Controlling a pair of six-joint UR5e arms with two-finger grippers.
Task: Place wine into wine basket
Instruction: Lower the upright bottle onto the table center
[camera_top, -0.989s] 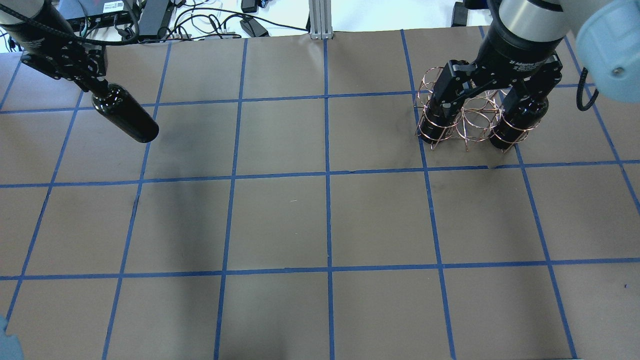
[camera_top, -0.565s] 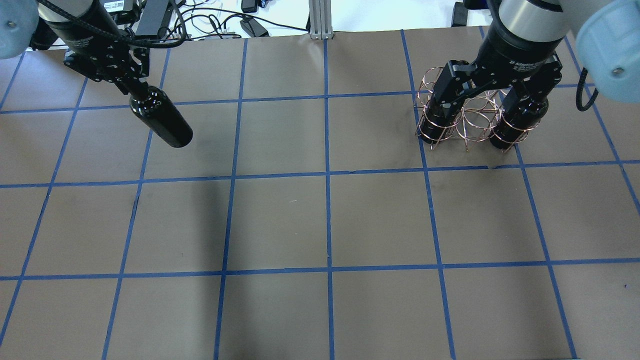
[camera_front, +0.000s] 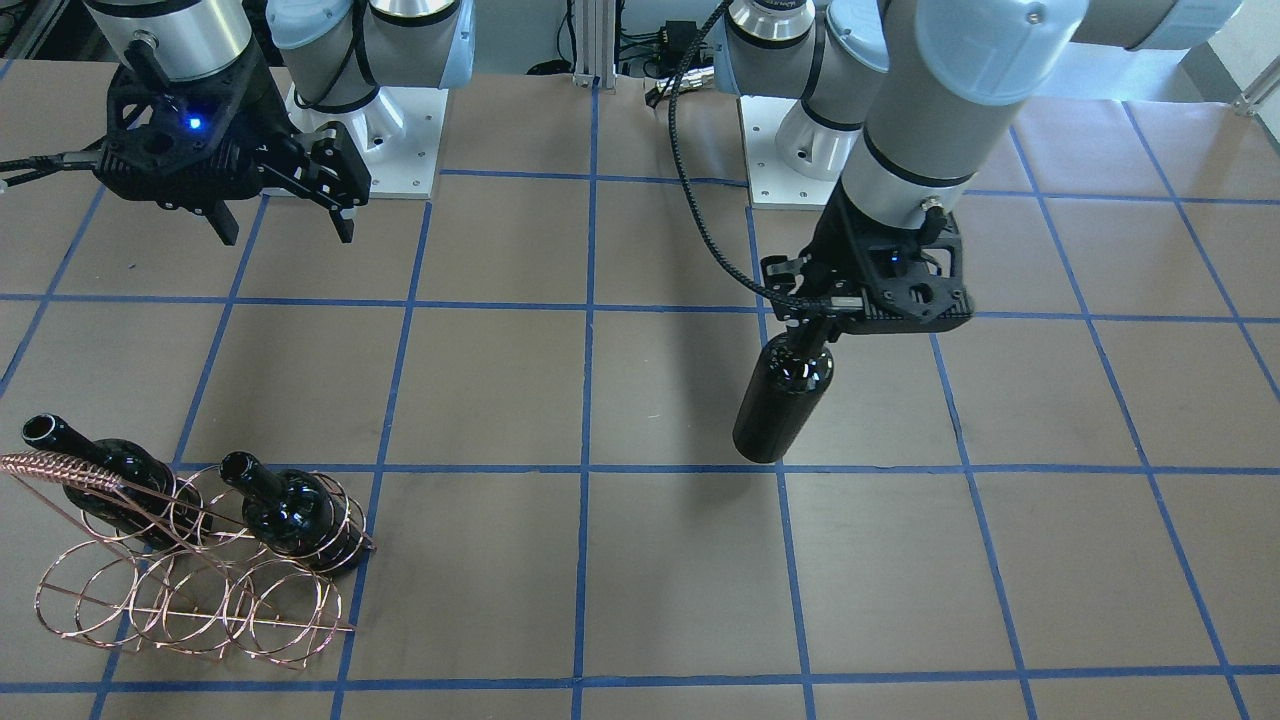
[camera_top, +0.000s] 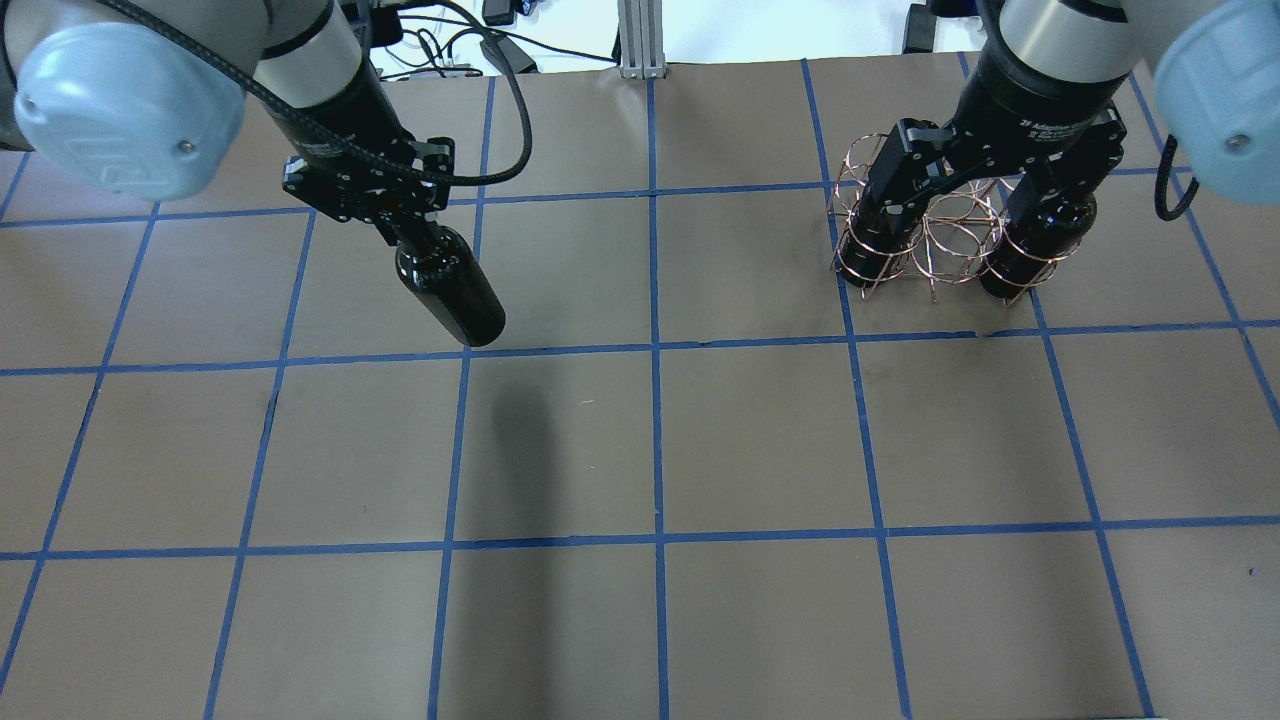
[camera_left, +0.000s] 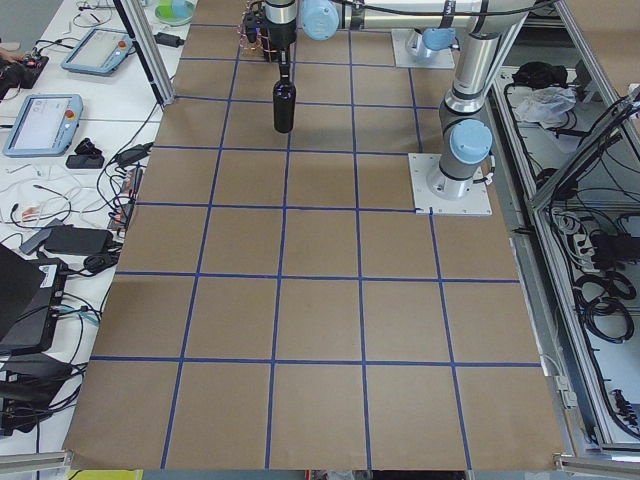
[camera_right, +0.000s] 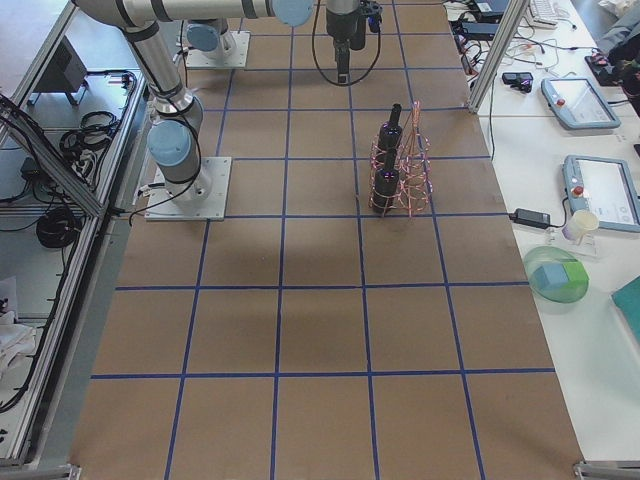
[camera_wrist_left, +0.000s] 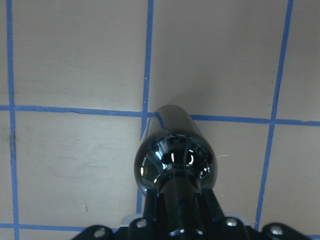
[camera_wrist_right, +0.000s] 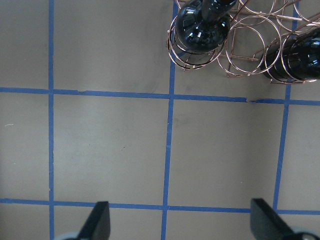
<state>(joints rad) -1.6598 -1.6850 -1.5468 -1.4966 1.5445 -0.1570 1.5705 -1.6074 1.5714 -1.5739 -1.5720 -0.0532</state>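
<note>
The bottle (camera_front: 783, 400) hangs neck-up, slightly tilted, above the table, its neck clamped in the left gripper (camera_front: 815, 335). The basket (camera_front: 55, 466) stands well apart toward the robot's right, nearer the right gripper (camera_front: 287, 228), which is wide open and empty

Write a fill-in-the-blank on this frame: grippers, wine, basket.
1. The left gripper holds the wine by its ____, clear of the table.
2. The number of bottles already standing in the wine basket is ____.
3. The right gripper holds nothing, and its jaws are ____.

Missing words: neck; two; open.
</note>
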